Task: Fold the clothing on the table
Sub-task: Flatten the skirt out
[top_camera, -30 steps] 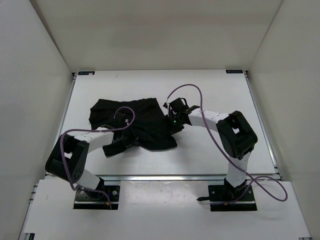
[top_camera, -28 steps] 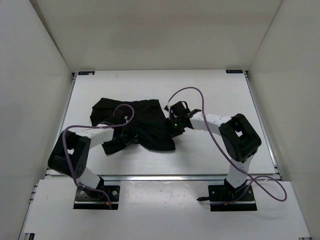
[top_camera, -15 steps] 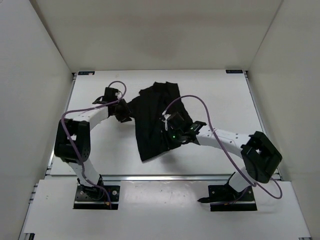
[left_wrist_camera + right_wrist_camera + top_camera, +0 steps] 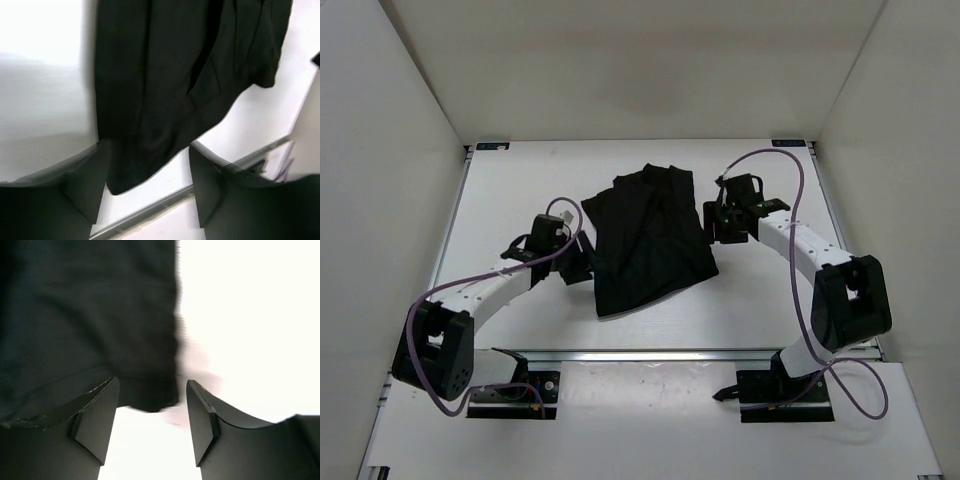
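Clothing (image 4: pixel 648 238) is now lying doubled over and narrower in the middle of the worktop (image 4: pixel 510 190), no longer spreading to the left as a second before, so one fold is looking done. Left fingers (image 4: pixel 75 185) and right fingers (image 4: pixel 95 415) are standing apart at its two sides, gripping nothing; no container is showing.

On the table (image 4: pixel 770 300) the clothing (image 4: pixel 648 235) lies between the left hand (image 4: pixel 582 262) and the right hand (image 4: pixel 713 222)
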You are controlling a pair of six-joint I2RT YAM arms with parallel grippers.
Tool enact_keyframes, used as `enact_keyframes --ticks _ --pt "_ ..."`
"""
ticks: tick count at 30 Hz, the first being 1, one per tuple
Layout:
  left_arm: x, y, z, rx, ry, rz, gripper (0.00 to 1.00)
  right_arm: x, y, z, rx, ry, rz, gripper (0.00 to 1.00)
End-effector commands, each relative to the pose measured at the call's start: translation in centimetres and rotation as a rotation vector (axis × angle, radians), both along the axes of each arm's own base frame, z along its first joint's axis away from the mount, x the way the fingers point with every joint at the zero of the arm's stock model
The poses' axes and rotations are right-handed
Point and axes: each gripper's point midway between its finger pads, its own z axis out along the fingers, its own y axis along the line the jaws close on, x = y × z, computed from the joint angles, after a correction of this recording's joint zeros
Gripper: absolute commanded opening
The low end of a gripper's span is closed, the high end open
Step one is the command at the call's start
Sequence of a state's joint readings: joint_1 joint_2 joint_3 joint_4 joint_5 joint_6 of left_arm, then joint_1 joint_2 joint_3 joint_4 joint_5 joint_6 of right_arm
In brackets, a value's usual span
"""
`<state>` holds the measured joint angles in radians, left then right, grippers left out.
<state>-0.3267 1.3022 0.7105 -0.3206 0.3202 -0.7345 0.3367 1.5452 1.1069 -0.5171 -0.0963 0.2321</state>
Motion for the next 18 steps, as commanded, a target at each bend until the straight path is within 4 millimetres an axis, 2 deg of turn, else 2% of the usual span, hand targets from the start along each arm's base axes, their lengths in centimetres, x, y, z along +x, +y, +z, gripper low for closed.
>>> enact_keyframes --ticks 1,2,3,4,5,7,9,11,14,16,17,18 --pt "-1.2 -1.2 -1.1 -0.030 0.014 -0.016 0.17 -0.1 -2.2 -1.7 -0.060 0.028 0.019 0.53" --pt "-1.3 -1.4 -1.3 -0.030 0.024 -0.019 0.11 0.2 -2.4 -1.8 -0.039 0.033 0.015 0.53" --pt "-1.6 -1.2 -1.7 -0.009 0.041 -0.018 0.17 0.0 -2.4 -2.4 -0.033 0.050 0.024 0.54" --pt "-1.9 -1.0 -2.3 0.019 0.060 -0.015 0.44 -0.1 -2.3 -2.8 -0.011 0.068 0.030 0.54" --pt "-1.8 -0.9 -2.4 0.041 0.054 -0.010 0.55 -0.4 -2.3 -3.3 -0.008 0.085 0.038 0.54" --pt "-2.2 -0.6 -3.0 0.078 0.076 -0.001 0.56 -0.8 -2.0 -4.3 -0.002 0.120 0.053 0.54" --pt "-3.0 0.1 -4.2 0.145 0.117 -0.001 0.65 -1.9 -1.6 -5.2 -0.006 0.162 0.054 0.54" --pt "-3.4 0.2 -4.6 0.157 0.136 -0.002 0.65 -2.3 -1.9 -5.6 0.000 0.177 0.037 0.54" --pt "-4.2 0.0 -5.6 0.156 0.168 -0.002 0.70 -3.6 -1.7 -6.9 0.027 0.215 0.041 0.55" --pt "-4.8 -0.4 -6.2 0.162 0.181 -0.016 0.69 -3.6 -1.7 -7.4 0.029 0.229 0.042 0.55" --pt "-5.0 -0.7 -6.5 0.162 0.191 -0.025 0.68 -3.8 -1.5 -7.5 0.037 0.239 0.047 0.48" --pt "-5.1 -1.1 -6.6 0.155 0.194 -0.031 0.63 -4.1 -1.1 -7.8 0.050 0.258 0.063 0.41"
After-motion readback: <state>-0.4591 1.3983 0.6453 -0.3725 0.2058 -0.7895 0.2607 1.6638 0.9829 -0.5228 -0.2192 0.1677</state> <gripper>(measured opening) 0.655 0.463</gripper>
